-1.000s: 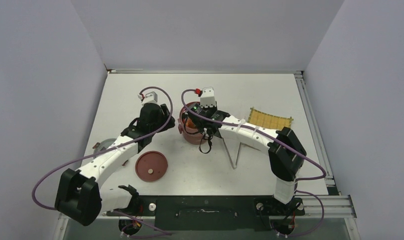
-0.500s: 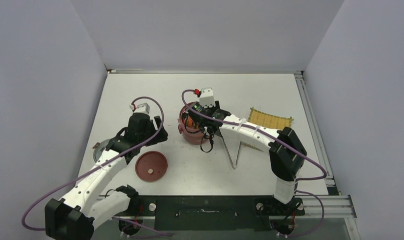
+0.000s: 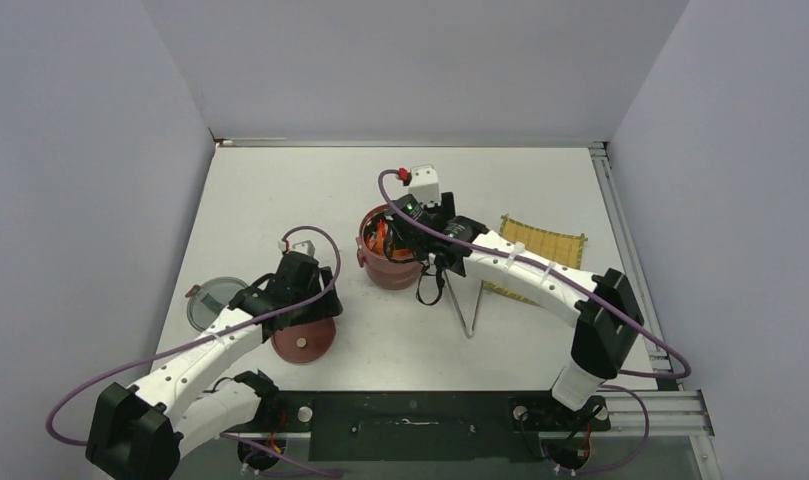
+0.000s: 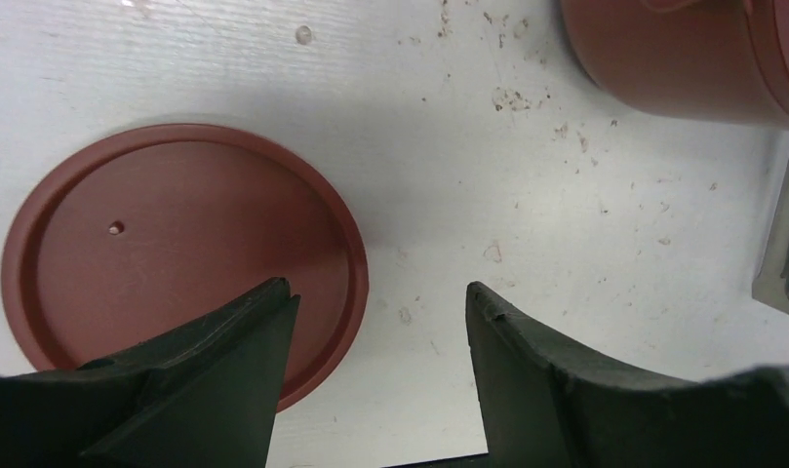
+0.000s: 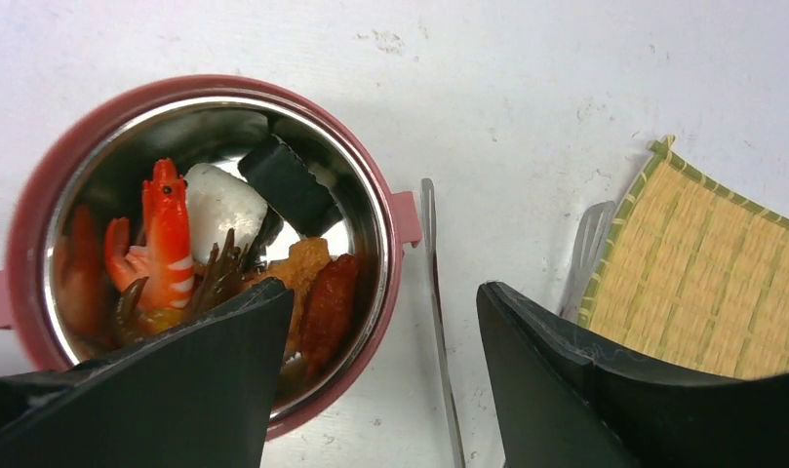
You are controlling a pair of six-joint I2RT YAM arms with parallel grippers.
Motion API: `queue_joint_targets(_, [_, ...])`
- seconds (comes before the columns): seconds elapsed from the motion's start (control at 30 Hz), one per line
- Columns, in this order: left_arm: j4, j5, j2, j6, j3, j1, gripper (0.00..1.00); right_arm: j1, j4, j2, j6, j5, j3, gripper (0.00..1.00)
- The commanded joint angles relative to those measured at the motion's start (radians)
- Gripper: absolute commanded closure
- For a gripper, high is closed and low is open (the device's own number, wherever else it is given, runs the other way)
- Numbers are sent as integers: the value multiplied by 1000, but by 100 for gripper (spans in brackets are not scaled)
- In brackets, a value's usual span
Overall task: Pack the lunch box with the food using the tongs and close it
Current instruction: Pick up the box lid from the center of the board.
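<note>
The left arm (image 3: 210,345) folds low at lower left, its left end effector (image 4: 380,297) spread apart, empty, over one flat lid (image 4: 176,244). The right arm (image 3: 530,275) reaches to centre, its right end effector (image 5: 385,292) spread apart above one lunch box (image 5: 205,83) bowl holding the food (image 5: 166,234). One pair of tongs (image 5: 437,322) lies on the surface (image 5: 566,78) just right of it, beside one mat (image 5: 702,283).

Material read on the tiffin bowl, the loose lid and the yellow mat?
Bowl: matte dark-red shell, likely plastic; mirror-bright lining with reflections, looks like steel.
Lid: same matte red, moulded rim, probably plastic.
Mat: yellow woven strips, bamboo or straw by look.
</note>
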Motion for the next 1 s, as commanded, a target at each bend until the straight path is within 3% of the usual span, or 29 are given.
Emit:
queue_joint_targets(0.0, [64,-17,40,-46,-9,-49,39,-5,70,-110,-25,-9,-37,29])
queue_joint_targets(0.33, [135,-45,116,-62,-52,-93,44,-17,197,-240,-30,-15,-178,24])
queue_joint_targets(0.8, [256,-32,282,-62,-30,-163,61,-33,209,-270,-15,-22,-230,23])
queue_joint_targets(0.97, [398,10,267,-105,-44,-235,63,-36,208,-282,-4,-24,-251,23])
